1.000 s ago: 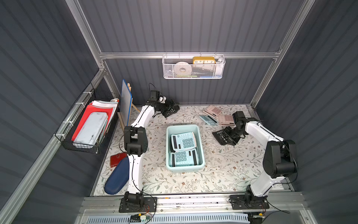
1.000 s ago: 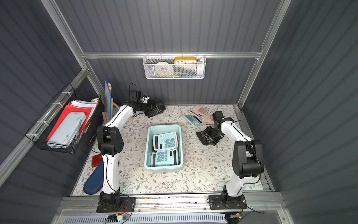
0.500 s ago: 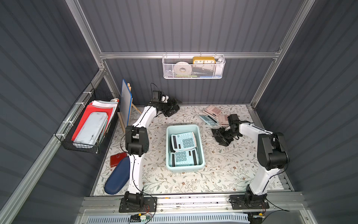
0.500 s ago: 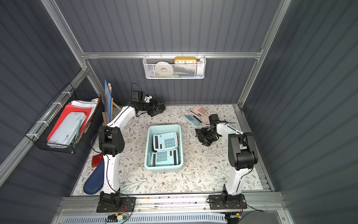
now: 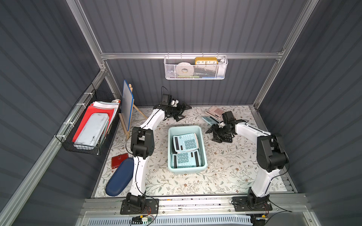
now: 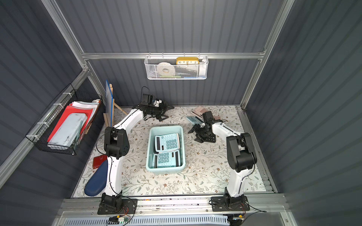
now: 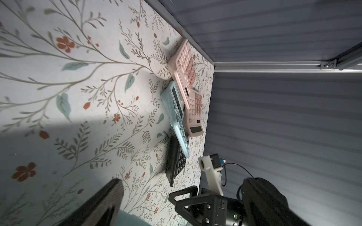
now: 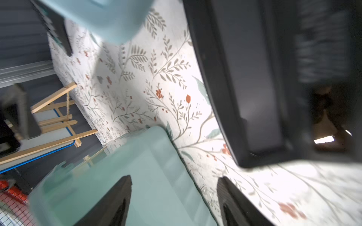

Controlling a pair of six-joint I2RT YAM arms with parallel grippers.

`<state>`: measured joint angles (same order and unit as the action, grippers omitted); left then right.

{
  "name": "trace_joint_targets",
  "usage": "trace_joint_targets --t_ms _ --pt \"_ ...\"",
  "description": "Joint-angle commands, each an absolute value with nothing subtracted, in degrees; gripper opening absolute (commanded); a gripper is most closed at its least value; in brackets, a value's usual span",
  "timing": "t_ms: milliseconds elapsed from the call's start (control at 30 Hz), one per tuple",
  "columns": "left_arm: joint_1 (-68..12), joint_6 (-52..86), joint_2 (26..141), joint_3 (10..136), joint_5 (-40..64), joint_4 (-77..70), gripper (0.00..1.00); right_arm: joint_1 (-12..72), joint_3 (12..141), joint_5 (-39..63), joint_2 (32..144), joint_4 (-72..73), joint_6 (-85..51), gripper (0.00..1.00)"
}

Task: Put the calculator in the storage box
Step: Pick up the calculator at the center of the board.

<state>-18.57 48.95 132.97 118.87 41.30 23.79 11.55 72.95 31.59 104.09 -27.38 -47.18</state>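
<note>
Dark grey ribbed walls on an aluminium frame are enclosing a table (image 5: 225, 172) covered in a pale floral cloth. A black wire basket (image 5: 86, 135) of red folders is hanging on the left wall; a white mesh basket (image 5: 195, 72) is hanging on the back wall; a blue-framed board on a wooden easel (image 5: 127, 105) is standing in the far left corner.

The pale mint-blue rectangular plastic storage box (image 5: 187, 170) is sitting mid-table in both top views; it is holding two light blue calculators (image 5: 186, 141), the farther one overlapping the nearer. The flat black calculator (image 7: 175, 158) is lying on the cloth outside the box, on the right arm's side.

The right end effector (image 8: 173, 179) is sitting low just beside that calculator; its fingers are standing apart with nothing between them and pointing toward the box. The calculator is lying alongside them rather than between them; whether they are touching cannot be told.

The right arm is rising from the near edge, bending at the elbow and reaching in toward the table's middle. The left arm is stretching to the far edge; the left end effector (image 5: 187, 112) is spread wide and empty, facing the pink calculators (image 7: 186, 78) in the far right corner.
</note>
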Motion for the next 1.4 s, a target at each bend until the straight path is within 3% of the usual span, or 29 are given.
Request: trace_joint_targets --t_ms 0,633,1133,1367 --pt "-19.91 48.67 134.86 119.97 43.28 22.73 0.99 8.24 69.52 27.39 98.52 -30.01 -44.48 0.74" --pt "-31.78 49.10 149.17 135.88 43.41 23.55 0.94 -6.98 61.92 22.18 98.78 -16.62 -46.96 0.73" --pt "-34.85 42.52 152.52 136.54 39.37 30.51 0.85 -9.22 64.45 34.73 112.94 -10.37 -46.41 0.71" --pt "-35.51 42.69 154.03 137.29 40.33 30.10 0.73 -6.85 64.50 39.81 115.49 -8.89 -45.45 0.63"
